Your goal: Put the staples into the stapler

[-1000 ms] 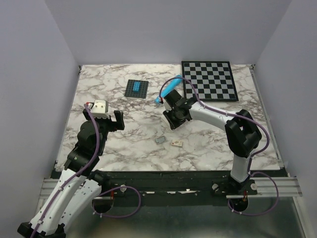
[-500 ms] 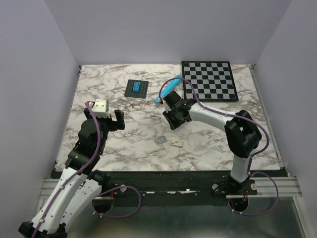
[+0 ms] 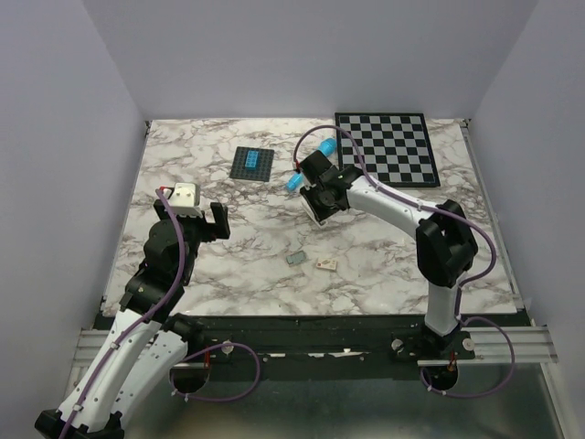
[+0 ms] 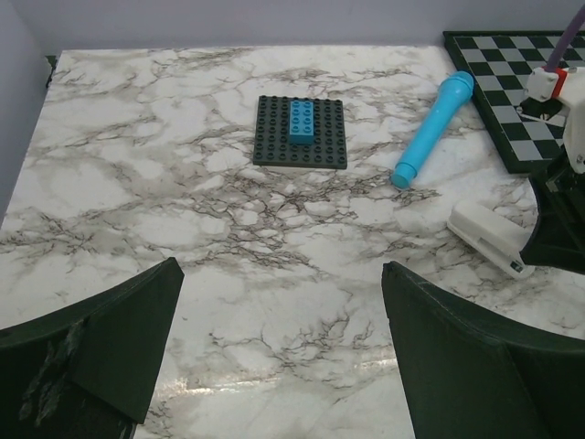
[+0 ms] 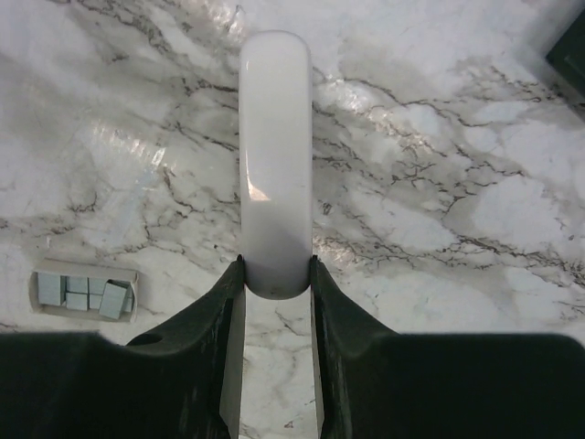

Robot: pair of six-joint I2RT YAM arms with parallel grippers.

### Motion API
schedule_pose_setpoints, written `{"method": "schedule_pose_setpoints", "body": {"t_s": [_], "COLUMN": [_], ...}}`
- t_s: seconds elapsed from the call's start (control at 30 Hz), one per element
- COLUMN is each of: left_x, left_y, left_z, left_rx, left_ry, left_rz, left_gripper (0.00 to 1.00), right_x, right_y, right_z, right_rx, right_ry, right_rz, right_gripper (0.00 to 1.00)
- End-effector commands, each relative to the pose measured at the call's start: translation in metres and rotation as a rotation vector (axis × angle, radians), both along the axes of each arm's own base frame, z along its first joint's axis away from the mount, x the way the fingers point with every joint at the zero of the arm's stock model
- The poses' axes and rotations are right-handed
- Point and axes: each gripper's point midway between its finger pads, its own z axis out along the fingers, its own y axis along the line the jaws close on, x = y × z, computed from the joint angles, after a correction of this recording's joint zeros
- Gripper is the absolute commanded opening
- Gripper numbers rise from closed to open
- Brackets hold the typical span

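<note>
So, right pincer [image 5: 274,270]: partly shut on one end of the stapler [image 5: 274,155], so the long white body stuck out in front, free to be worked on.
Left pincer [image 4: 283,338]: wide open and holding nothing. It hung over the left of the surface [image 4: 137,183], likely ready to help.
Staples [image 3: 296,259]: lay flat on the surface, nearer the arms, apart from the stapler, not loaded yet.
Blue tube [image 4: 434,128]: lay near the stapler, on its far side, out of the way.

Cream-white stapler [image 5: 274,165], seemingly closed, gripped by one end; grey staples [image 3: 295,260] flat, apart.
</note>
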Motion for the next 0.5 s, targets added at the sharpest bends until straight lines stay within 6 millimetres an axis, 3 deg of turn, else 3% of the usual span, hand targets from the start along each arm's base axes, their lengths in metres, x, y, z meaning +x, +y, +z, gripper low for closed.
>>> {"method": "schedule_pose_setpoints", "body": {"t_s": [0.0, 0.1, 0.23, 0.33, 0.43, 0.47], "left_x": [-0.001, -0.001, -0.001, -0.002, -0.003, -0.002], "left_y": [-0.002, -0.003, -0.002, -0.002, -0.003, -0.003], "left_z": [-0.002, -0.001, 0.0, 0.0, 0.001, 0.002], "left_rx": [-0.009, -0.01, -0.012, -0.013, -0.016, -0.018], "left_ry": [-0.002, -0.003, -0.007, -0.009, -0.011, -0.013], "left_rz": [-0.017, -0.02, -0.017, -0.019, -0.026, -0.026], "left_gripper": [0.99, 0.99, 0.99, 0.99, 0.99, 0.99], "right_x": [0.024, 0.045, 0.071, 0.087, 0.093, 0.094], "right_y": [-0.014, -0.014, -0.016, -0.015, -0.016, -0.017], "right_z": [-0.001, 0.003, -0.011, -0.01, -0.02, -0.022], "right_rx": [-0.059, -0.041, -0.039, -0.009, 0.001, 0.001], "right_ry": [-0.029, -0.054, -0.052, -0.057, -0.038, -0.031], "right_rz": [-0.069, -0.098, -0.137, -0.167, -0.181, -0.182], "right_gripper": [0.05, 0.06, 0.06, 0.06, 0.13, 0.21]}}
